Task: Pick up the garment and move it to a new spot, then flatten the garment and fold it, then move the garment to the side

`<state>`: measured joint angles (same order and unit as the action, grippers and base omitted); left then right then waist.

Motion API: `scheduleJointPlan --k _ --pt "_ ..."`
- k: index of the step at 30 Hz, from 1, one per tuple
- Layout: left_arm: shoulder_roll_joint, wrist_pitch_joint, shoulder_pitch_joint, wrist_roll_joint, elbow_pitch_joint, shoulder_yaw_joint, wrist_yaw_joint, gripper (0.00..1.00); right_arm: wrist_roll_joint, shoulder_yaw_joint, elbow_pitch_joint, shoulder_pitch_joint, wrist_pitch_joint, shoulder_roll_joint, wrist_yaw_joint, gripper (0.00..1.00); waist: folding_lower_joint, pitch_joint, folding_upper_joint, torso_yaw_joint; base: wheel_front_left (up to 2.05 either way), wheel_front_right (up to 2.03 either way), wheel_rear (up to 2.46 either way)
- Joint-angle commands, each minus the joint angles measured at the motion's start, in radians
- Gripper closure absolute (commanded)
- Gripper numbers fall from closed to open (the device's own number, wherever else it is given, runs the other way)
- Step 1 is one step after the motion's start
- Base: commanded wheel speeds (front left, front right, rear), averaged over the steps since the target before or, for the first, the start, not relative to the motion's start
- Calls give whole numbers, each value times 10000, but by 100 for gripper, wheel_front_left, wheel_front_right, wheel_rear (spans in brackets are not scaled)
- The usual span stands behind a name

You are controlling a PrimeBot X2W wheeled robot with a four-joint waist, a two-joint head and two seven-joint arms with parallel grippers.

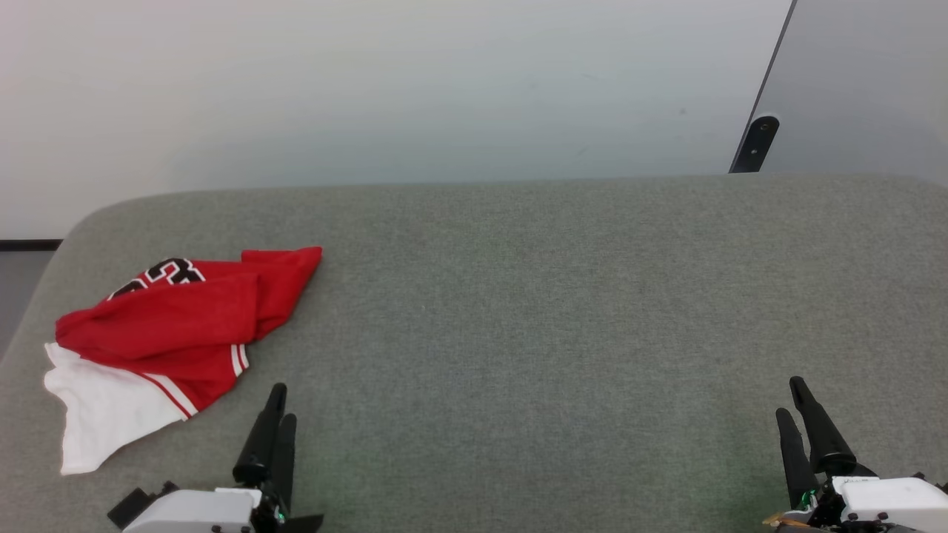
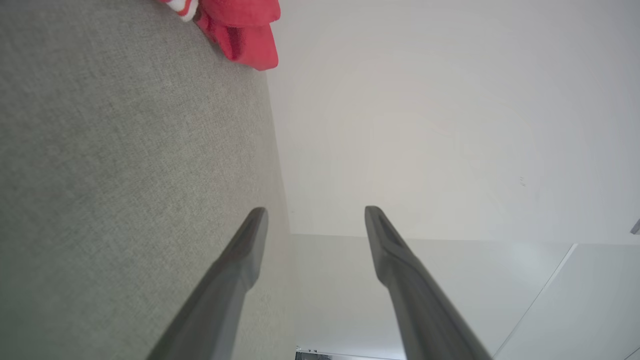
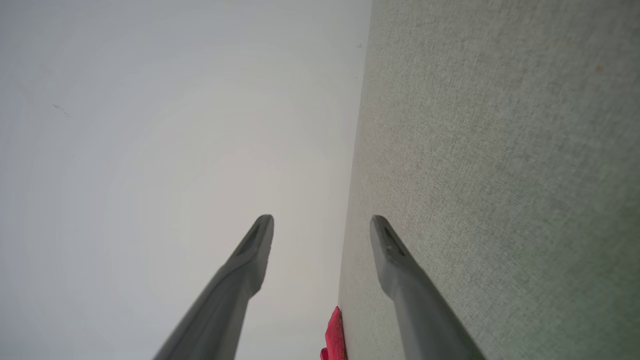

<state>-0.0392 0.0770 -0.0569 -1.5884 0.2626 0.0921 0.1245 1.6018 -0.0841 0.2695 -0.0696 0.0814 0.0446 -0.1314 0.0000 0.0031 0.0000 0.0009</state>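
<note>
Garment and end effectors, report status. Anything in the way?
Left end effector open, empty. Right end effector open, empty. Garment crumpled, untouched, at left end of grey surface. Nothing between it and the nearer arm.

Setting: bare test room, lab type rather than a home. Evidence: a wide bench [image 1: 518,311] covered in plain grey-green cloth, corners rounded. A blank white wall [image 1: 370,89] stands right behind it. A grey panel [image 1: 866,81] at far right has a dark bracket [image 1: 757,142] at its edge, and a dark skirting strip [image 1: 29,244] runs low on the left. A crumpled garment [image 1: 178,318] lies on the bench near its left end.
</note>
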Motion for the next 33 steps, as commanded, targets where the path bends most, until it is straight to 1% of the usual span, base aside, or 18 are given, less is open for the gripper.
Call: scheduleJointPlan --k 1,6,10,14,20,27,33 --pt "-86 -66 -81 144 -223 -52 22 0 -122 75 -222 -27 -83 87 1 0 0 0 0 3 0 0 0" --pt "-148 -308 12 846 -272 -180 24 0 -672 323 -299 60 -344 222 1 0 0 5 0 17 0 0 0" --pt "-135 -490 45 1721 -323 -203 17 0 -1367 507 -314 105 -537 335 2 0 0 20 0 26 0 0 0" --pt "-101 -663 89 2640 -428 -249 17 0 -2299 663 -350 128 -715 434 2 0 0 40 0 34 0 0 0" --pt "-94 -910 158 4324 -633 -416 -36 0 -3803 841 -469 196 -963 538 3 0 0 70 0 54 0 0 0" --pt "-96 -1175 222 6102 -857 -678 -235 0 -5438 926 -602 289 -1152 545 3 0 0 102 0 79 0 0 0" --pt "-136 -1394 238 7300 -994 -926 -426 0 -6632 949 -748 370 -1284 508 4 0 0 156 0 99 0 0 0"
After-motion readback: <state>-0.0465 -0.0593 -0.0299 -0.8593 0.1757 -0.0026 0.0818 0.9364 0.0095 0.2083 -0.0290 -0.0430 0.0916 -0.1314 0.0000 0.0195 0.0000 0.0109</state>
